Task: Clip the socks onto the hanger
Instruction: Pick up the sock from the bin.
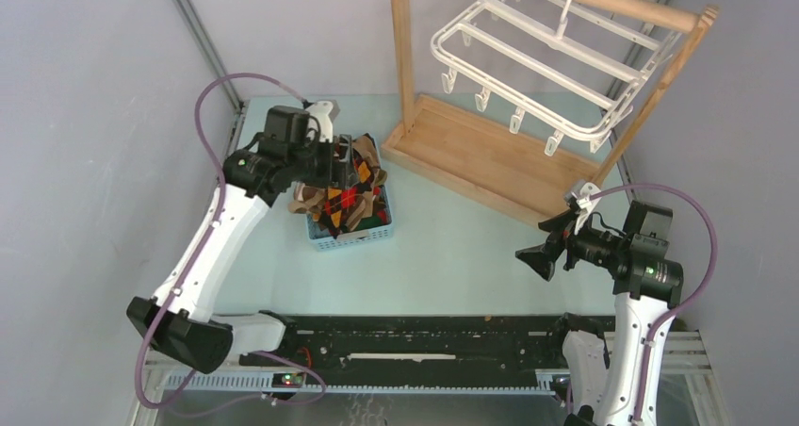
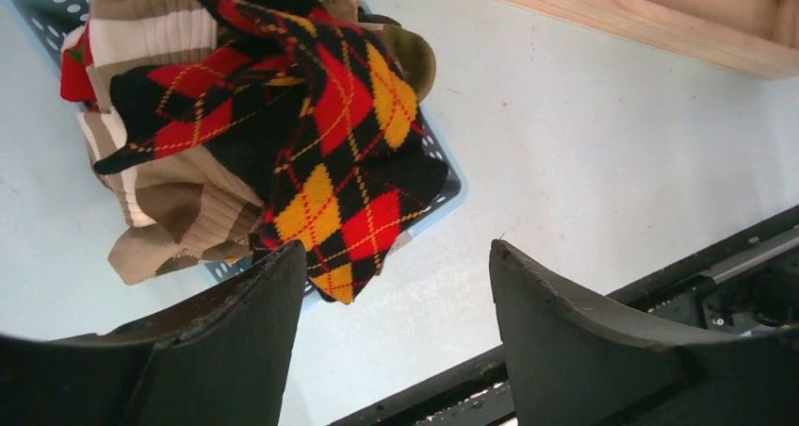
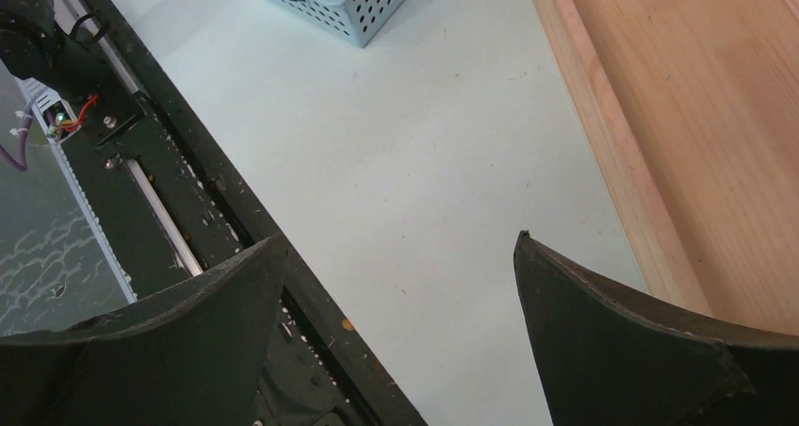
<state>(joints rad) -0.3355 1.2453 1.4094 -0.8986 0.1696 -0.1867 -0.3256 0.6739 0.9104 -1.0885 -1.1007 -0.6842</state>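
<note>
So far nothing clipped: hanger (image 1: 556, 51) clips bare, socks (image 1: 349, 195) all heaped in basket (image 1: 363, 238); left fingers (image 2: 236, 332) spread, empty, above heap; right fingers (image 3: 612, 322) spread, empty, over bench (image 1: 471, 256).

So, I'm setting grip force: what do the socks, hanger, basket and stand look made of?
The socks look like soft matte knit fabric: ribbed cuffs, floppy folds. The hanger looks like smooth white moulded plastic, with thin uniform bars. The basket seems pale blue plastic, its walls perforated in rows. The stand looks like pale bare wood; grain lines show on its base.
</note>
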